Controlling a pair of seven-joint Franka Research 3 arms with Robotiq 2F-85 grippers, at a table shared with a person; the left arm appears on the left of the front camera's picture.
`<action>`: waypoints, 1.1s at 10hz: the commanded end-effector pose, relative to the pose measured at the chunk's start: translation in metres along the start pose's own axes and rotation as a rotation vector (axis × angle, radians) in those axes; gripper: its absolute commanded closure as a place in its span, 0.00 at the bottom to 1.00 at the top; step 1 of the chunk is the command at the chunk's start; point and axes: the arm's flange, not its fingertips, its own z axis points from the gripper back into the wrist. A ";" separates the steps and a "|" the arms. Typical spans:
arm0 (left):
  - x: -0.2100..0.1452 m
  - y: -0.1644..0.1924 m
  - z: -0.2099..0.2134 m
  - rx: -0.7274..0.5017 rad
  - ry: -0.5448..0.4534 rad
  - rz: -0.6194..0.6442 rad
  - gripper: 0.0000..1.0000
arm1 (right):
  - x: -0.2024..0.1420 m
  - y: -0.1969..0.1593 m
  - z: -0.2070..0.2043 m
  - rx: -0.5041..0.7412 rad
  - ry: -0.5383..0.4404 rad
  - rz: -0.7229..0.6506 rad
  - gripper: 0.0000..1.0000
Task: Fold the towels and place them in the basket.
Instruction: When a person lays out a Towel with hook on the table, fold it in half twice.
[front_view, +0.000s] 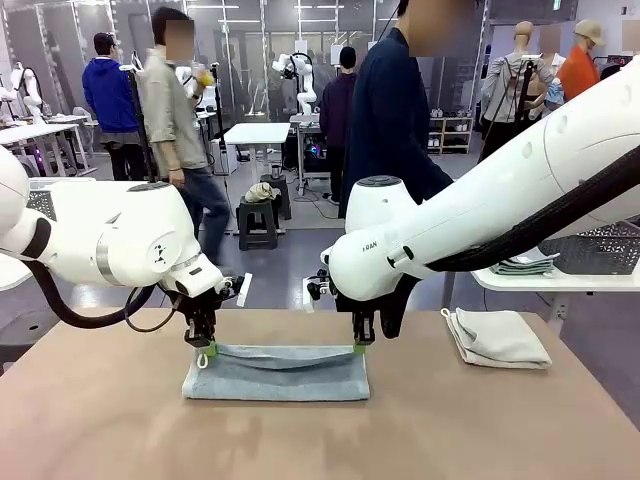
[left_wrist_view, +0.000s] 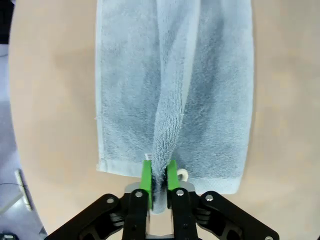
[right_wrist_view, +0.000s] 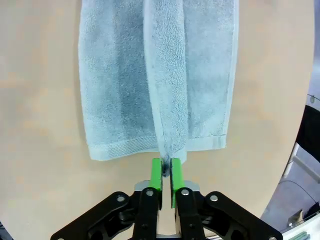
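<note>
Towels sit on a tan table (front_view: 100, 420) with a matte top, its edge showing as a curve in both wrist views. Past the far edge, a person in a dark top (front_view: 392, 110) stands close to the table. Further back are other people, a white work table (front_view: 257, 133) and a dark stool (front_view: 258, 215) with a bundle of cloth on it. To the right, a white side table (front_view: 520, 281) carries a small stack of folded cloth.

The grey-blue towel (front_view: 277, 372) lies near the middle of the tan table, stretched out between the two arms. Its lower layer is flat on the surface. One long fold is lifted into a ridge that sags between the corners. The terry pile looks soft, with a flat woven band along each short end and a small pale loop (left_wrist_view: 183, 174) at one corner.

The left gripper (front_view: 205, 347) is clamped on one end of that ridge, its green pads (left_wrist_view: 146, 175) pressed against the cloth. The right gripper (front_view: 361, 346) pinches the other end, with only a sliver of towel caught between its tips.

The cream towel (front_view: 497, 337) rests well apart to the right on the tan table, folded into a loose wedge.
</note>
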 end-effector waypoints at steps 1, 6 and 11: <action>-0.001 0.002 0.000 0.084 0.018 -0.018 0.57 | 0.000 -0.004 0.003 -0.089 -0.006 0.023 0.59; -0.006 -0.004 0.028 0.151 0.021 -0.011 0.19 | 0.004 -0.002 0.037 -0.189 -0.001 0.022 0.19; -0.018 -0.056 0.147 0.059 -0.020 -0.008 0.19 | 0.011 0.072 0.140 -0.124 0.034 -0.316 0.19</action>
